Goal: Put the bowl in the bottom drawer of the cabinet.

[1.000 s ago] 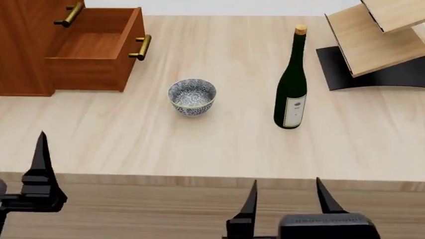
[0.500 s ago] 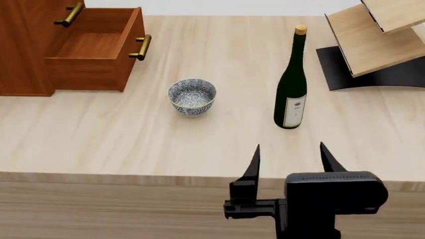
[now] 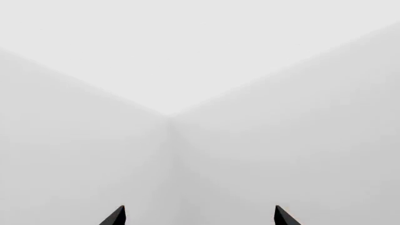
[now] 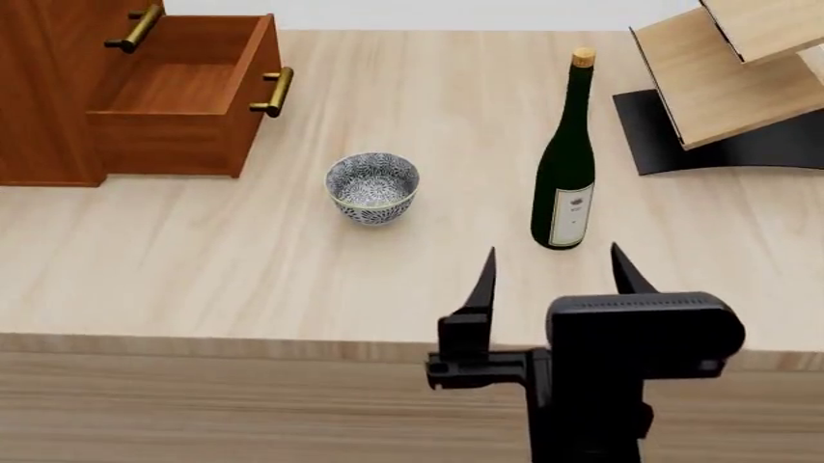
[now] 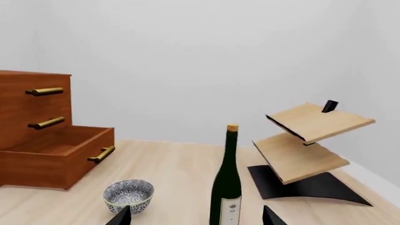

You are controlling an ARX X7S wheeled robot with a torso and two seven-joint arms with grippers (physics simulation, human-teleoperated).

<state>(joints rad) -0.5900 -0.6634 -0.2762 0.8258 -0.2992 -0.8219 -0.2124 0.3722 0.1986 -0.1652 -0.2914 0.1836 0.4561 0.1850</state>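
The right pincer [image 4: 551,276] is hovering with tips apart, empty, nearer than the bowl [image 4: 372,187]. The bowl is sitting on the surface [image 4: 258,260], just this side of the open bottom drawer [image 4: 180,101]. Best approach: descending over its rim, steering clear of the bottle [image 4: 566,154].

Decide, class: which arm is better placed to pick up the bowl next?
The right. Its open pincer is raised over the table's near edge, facing the bowl. The left pincer sees only blank wall and is absent from the head view.
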